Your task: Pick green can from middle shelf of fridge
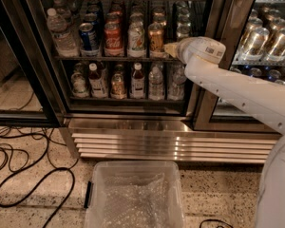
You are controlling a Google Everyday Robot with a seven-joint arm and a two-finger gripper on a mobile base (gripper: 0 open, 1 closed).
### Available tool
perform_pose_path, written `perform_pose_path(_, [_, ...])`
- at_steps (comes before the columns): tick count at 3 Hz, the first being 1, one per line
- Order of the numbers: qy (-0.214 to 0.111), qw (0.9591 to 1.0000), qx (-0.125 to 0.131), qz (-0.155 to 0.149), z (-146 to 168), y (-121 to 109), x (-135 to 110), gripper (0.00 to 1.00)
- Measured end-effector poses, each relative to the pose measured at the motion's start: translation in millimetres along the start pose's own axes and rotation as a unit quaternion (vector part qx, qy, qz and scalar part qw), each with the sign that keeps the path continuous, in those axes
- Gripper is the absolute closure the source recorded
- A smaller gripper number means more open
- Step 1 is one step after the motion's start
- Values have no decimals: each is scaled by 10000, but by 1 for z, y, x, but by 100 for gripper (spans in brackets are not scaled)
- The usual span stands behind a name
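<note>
The fridge (133, 122) stands open in front of me. Its middle shelf (114, 58) holds a water bottle, a blue can, a red cola can (113, 38), the green can (136, 38) and an orange-gold can (156, 38) in a row. The green can has a green and silvery-white label and stands upright between the red and the orange-gold cans. My gripper (170, 49) reaches in from the right on its white arm, at the shelf's front edge. It sits just right of the orange-gold can, about one lane away from the green can.
The lower shelf (123, 99) holds several bottles. A dark door frame (213, 80) stands right behind my arm, with more cans (266, 42) behind the glass to the right. A clear plastic bin (134, 196) sits on the floor below. Black cables (19, 170) lie at the left.
</note>
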State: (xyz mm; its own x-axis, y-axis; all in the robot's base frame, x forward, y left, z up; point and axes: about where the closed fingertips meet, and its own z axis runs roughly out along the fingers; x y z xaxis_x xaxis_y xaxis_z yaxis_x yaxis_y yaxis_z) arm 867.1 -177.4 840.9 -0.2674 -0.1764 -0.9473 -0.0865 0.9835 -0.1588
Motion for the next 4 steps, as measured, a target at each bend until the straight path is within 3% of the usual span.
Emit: perform_pose_path(4, [-8, 9994, 242, 235, 9, -1, 7, 0])
